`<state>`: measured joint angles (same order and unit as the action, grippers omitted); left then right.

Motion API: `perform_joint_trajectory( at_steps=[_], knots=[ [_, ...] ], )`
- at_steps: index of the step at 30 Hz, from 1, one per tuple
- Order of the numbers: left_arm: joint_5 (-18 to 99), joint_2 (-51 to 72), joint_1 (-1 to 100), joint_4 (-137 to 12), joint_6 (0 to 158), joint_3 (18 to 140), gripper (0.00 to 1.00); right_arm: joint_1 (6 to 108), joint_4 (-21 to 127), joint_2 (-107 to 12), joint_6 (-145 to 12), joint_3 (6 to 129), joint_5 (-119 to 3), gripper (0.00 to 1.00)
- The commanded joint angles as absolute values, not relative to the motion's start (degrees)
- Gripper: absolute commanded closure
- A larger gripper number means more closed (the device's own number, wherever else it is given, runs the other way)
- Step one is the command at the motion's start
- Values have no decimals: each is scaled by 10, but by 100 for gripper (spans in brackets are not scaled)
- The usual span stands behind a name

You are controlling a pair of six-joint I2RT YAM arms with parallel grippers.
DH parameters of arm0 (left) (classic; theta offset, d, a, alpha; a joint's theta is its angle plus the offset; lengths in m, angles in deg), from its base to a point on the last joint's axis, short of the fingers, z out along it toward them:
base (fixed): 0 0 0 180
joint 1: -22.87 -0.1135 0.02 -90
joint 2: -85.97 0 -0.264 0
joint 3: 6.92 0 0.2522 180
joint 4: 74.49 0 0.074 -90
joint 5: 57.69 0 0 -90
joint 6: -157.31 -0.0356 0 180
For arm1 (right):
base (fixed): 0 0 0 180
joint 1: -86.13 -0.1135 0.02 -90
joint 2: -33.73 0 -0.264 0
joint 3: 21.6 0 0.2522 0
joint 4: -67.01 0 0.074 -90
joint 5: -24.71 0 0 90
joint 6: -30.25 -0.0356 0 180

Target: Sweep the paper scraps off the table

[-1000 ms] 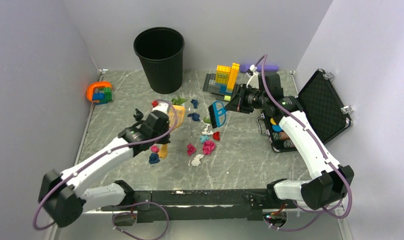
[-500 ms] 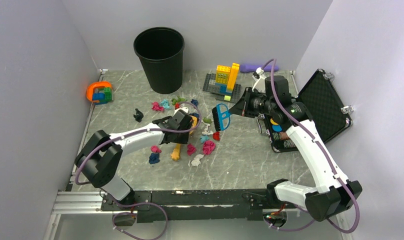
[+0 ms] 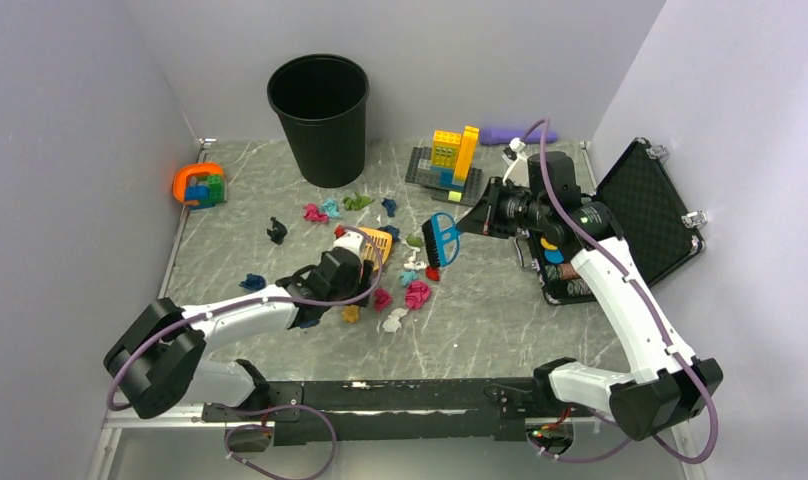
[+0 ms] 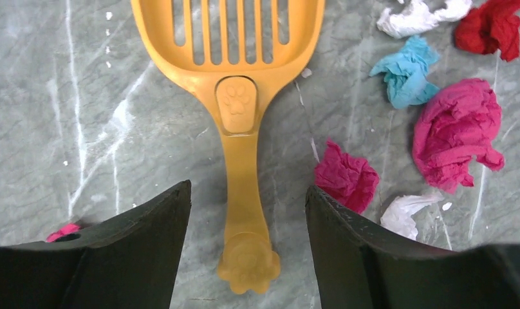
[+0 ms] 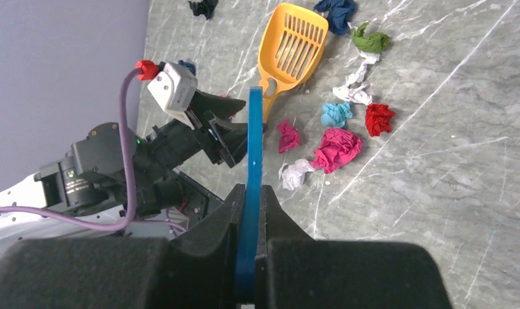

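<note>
Pinching a blue brush (image 3: 440, 236), right fingers (image 5: 278, 215) hover; left fingers (image 4: 148, 232) gape around the scoop (image 4: 241, 167); case (image 3: 640, 205) holds chips (image 3: 553, 255).

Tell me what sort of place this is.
Likely a robot test cell, not a home: arms bolted to the edge of a marble-pattern table, plain walls boxing it in, and staged clutter such as paper scraps and a bin.

Crumpled paper scraps (image 3: 417, 294), pink, teal, white, red, navy, lie scattered across the grey-green marbled table (image 3: 500, 320).
</note>
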<state>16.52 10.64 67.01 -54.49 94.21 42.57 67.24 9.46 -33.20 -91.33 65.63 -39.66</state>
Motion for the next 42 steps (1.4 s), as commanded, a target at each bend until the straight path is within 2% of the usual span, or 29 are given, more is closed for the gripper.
perform_joint_trajectory(
  at_steps=[1,19,25,31,37,42],
  knots=[
    [163,115,690,-674,912,382,31,671,89,-353,-923,697,-371,100],
    [101,25,712,-742,946,364,39,670,35,-400,-912,775,-359,100],
    [95,19,712,-729,973,372,47,671,46,-408,-922,775,-347,100],
    [93,55,711,-729,988,349,46,671,56,-402,-931,764,-340,100],
    [78,52,711,-688,975,368,57,671,59,-392,-935,751,-338,100],
    [57,16,712,-657,959,400,59,671,55,-387,-934,751,-338,100]
  ],
)
